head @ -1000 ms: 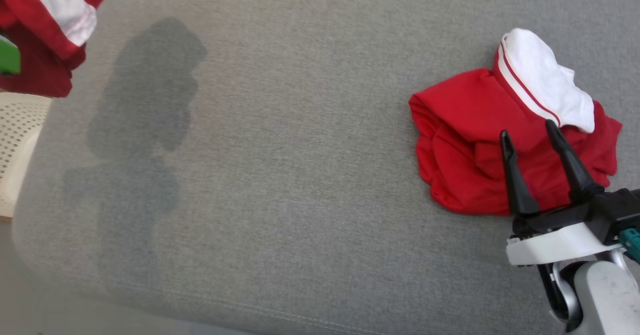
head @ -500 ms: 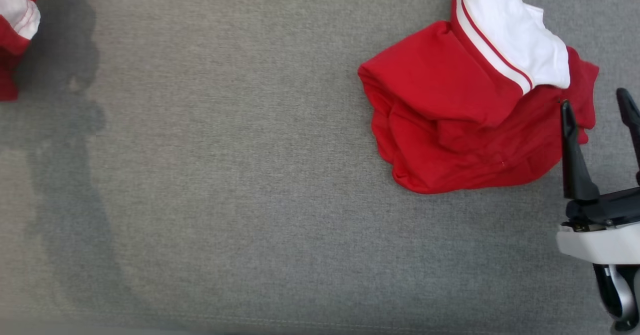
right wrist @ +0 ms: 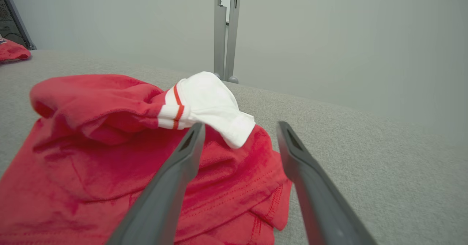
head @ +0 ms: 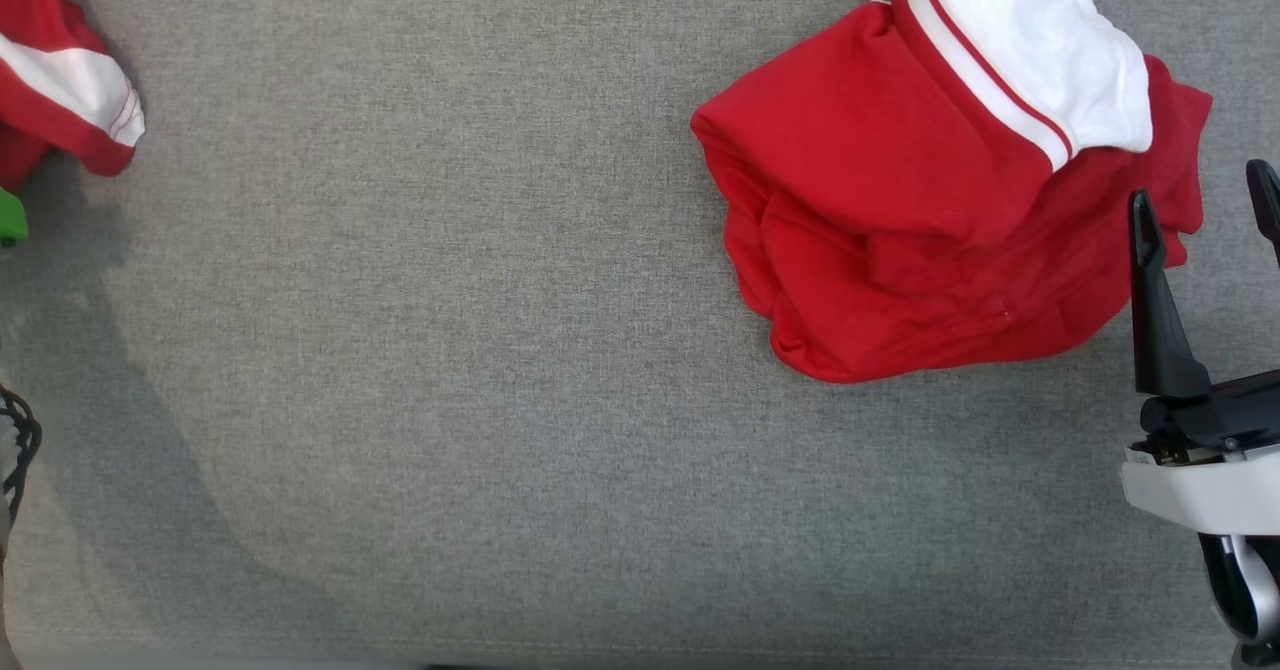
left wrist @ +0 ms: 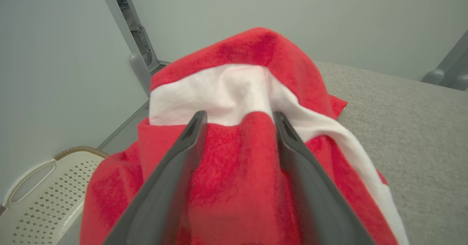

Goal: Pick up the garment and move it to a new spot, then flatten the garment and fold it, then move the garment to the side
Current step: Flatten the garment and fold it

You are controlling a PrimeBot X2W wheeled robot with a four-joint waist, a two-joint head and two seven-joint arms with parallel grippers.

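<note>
Both jaws open: left gripper (left wrist: 238,115) over red heap (left wrist: 256,44); right gripper (head: 1200,190) beside diagonal garment (head: 880,180), white end far.

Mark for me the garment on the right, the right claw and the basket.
Garment (head: 880,180): head view, on its red body.
Right claw (right wrist: 241,125): right wrist view, midway between its fingertips.
Basket (left wrist: 47,215): left wrist view, on its perforated wall.

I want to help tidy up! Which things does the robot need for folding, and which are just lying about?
For the job: crumpled red shirt beside the right gripper; other red shirt at the left gripper.
Lying about: white basket; metal post.
</note>
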